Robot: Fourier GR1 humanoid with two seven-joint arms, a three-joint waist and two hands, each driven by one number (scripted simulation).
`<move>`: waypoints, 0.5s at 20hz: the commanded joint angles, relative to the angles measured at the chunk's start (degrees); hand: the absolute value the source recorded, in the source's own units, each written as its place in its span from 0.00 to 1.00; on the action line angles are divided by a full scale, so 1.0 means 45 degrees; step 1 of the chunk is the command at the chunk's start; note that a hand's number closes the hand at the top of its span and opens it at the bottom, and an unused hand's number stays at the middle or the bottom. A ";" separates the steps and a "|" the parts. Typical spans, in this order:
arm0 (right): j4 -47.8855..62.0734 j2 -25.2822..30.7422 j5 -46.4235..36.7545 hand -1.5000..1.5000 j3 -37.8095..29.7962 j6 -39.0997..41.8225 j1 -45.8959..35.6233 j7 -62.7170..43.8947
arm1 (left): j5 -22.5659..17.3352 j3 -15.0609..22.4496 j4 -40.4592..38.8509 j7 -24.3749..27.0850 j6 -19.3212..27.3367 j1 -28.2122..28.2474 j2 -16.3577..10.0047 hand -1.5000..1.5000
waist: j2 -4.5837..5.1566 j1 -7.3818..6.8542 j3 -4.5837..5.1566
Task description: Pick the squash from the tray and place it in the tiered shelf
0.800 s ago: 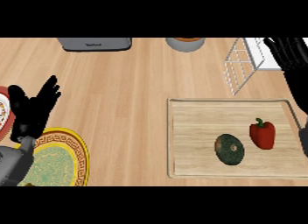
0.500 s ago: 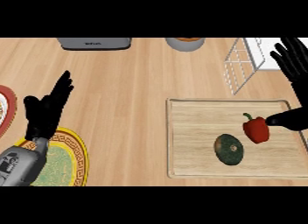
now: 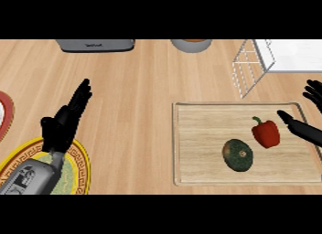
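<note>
Squash (image 3: 238, 155): lying on the tray (image 3: 190, 137), just beside the pepper (image 3: 265, 132), nothing touching it.
Right hand (image 3: 305, 130): spread and holding nothing, at the tray's right edge, thumb near the pepper.
Left hand (image 3: 64, 123): open, resting above the plate (image 3: 81, 157).
Next: I'd steer clear of the pepper, come down over the squash, curl round it, then lift towards the shelf (image 3: 251, 68).

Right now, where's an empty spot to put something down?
Bare counter lies between the left hand and the tray, up to the toaster. The tray's left strip beside the squash is free too. Crowded: the pepper and right hand at the tray's right, the plates at far left.
</note>
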State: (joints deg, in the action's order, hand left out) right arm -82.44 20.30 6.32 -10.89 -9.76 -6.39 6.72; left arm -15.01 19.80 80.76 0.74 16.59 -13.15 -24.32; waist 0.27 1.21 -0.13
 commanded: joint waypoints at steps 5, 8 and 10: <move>0.1018 -0.0821 0.1972 0.00 -0.1241 0.2173 0.1185 0.3937 | 0.0716 -0.0151 -0.0398 0.0394 -0.0275 -0.0158 0.0693 0.50 | -0.0052 -0.0211 0.0024; -0.0356 0.1051 0.1279 0.00 -0.0310 0.3968 0.2299 0.2530 | 0.0594 -0.0055 0.0190 0.0201 -0.0125 0.0322 0.0513 0.50 | -0.0089 -0.0195 0.0034; -0.1223 0.1757 0.0724 0.00 0.0104 0.3814 0.1837 0.1039 | 0.0880 0.0071 -0.0175 0.0109 0.0132 -0.0036 0.0914 0.50 | -0.0077 -0.0175 0.0047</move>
State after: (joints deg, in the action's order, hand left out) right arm -84.38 22.73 11.60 -12.44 3.11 1.18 15.75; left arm -11.88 20.33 80.88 0.71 16.78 -13.11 -21.31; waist -0.05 0.50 -0.01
